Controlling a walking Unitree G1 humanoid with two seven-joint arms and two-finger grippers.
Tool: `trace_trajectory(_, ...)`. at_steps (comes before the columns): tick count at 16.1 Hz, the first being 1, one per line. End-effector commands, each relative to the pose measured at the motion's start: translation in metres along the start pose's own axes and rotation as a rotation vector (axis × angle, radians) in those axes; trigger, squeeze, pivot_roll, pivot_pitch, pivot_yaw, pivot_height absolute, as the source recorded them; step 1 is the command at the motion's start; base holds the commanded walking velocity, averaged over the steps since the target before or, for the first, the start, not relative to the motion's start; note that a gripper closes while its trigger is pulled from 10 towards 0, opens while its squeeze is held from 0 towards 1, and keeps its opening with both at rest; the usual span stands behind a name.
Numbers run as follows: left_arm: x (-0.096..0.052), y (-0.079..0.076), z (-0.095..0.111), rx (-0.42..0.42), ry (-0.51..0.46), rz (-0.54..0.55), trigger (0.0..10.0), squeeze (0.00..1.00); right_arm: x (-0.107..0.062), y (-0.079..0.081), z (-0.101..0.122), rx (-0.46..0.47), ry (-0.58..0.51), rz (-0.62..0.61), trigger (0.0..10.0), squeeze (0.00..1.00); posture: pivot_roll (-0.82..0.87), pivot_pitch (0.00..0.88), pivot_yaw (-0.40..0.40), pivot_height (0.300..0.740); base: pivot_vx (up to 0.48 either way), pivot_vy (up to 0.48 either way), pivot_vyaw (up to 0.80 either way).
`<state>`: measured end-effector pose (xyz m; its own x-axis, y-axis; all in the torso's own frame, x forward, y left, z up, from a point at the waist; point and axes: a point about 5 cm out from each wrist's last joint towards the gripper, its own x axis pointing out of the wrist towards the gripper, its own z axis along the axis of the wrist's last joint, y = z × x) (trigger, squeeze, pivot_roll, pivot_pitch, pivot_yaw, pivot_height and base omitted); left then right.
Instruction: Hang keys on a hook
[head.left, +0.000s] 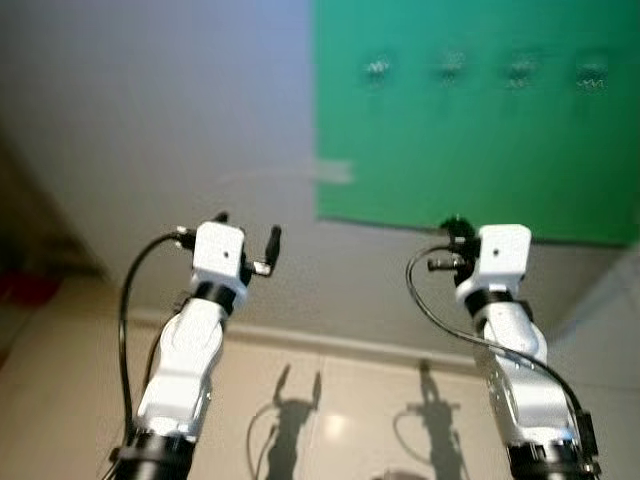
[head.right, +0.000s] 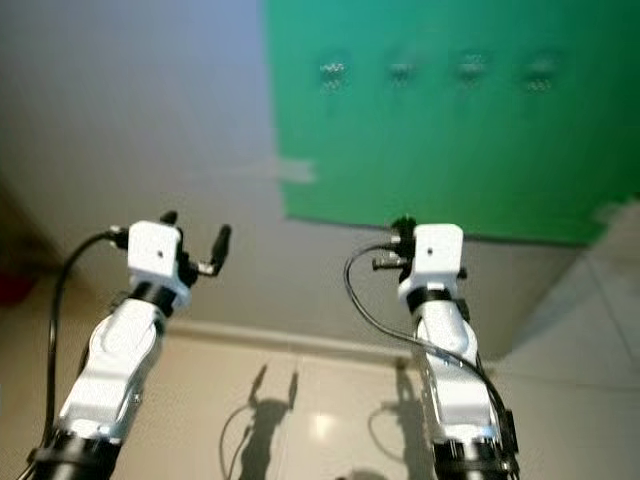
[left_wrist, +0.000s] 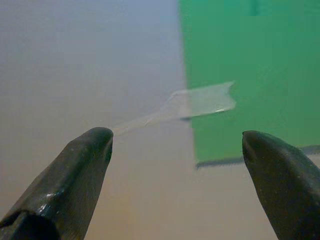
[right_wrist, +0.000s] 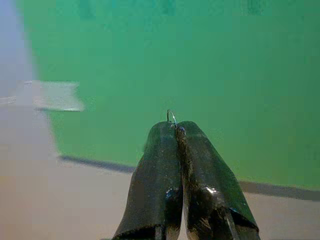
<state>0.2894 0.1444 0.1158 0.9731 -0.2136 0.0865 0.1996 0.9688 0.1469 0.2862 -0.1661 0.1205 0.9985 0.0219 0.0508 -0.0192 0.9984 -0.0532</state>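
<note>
My right tool (right_wrist: 176, 131), clenched on a key ring (right_wrist: 171, 117), sits below the green board's hooks (head.left: 450, 68); left tool (head.left: 248, 236) released, farther.

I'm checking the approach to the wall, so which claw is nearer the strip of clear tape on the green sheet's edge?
Left. The left claw is raised just below the tape by the green sheet edge. The right claw sits further right, under the sheet.

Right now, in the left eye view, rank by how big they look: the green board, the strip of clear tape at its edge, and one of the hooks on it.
1. green board
2. tape
3. hook; blurred and farther off, so it is only roughly comparable with the tape.
</note>
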Motion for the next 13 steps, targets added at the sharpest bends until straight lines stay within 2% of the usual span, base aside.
trace_trajectory(1, 0.003, -0.006, 0.006, -0.001, -0.022, -0.033, 10.0, 0.0, -0.001, -0.004, 0.002, 0.003, -0.009, -0.01, 10.0, 0.0, -0.13, 0.028, 0.045, 0.74, 0.33, 0.0, 0.0)
trace_trajectory(7, 0.002, -0.006, 0.006, -0.002, -0.022, -0.039, 10.0, 0.0, 0.0, 0.0, 0.006, 0.006, -0.026, 0.027, 10.0, 0.0, -0.12, 0.038, 0.041, 0.74, 0.332, 0.0, 0.0)
trace_trajectory(10, 0.002, -0.005, 0.005, -0.004, -0.013, -0.033, 10.0, 0.0, 0.001, 0.01, 0.016, 0.055, -0.073, 0.159, 10.0, 0.0, -0.12, 0.037, 0.04, 0.74, 0.32, 0.0, 0.0)
trace_trajectory(13, -0.002, -0.003, 0.001, 0.036, 0.001, -0.024, 10.0, 0.0, 0.003, 0.021, 0.028, 0.114, -0.127, 0.299, 10.0, 0.0, -0.12, 0.047, 0.039, 0.74, 0.0, 0.0, 0.0)
